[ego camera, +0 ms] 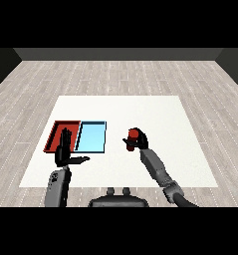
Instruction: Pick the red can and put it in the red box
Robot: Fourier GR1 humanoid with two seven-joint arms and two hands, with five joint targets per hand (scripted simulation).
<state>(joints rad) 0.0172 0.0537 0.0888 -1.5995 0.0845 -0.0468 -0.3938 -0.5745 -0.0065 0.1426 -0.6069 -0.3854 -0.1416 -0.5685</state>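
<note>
The left hand (64,149), nearest of all, stands with fingers straight and thumb spread, holding nothing, in front of the red tray (55,130). The right hand (139,143) is curled round the red can (134,134), upright, at mid-counter (155,114). From there the red tray lies well to the left, beyond the light blue tray (92,137).

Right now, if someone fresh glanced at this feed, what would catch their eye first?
Probably the red can, held in the right hand, whose fingers curl round it right of the trays. Next, the red tray and light blue tray, side by side at the white table's left. The left hand is open, fingers straight, in front of the red tray.
</note>
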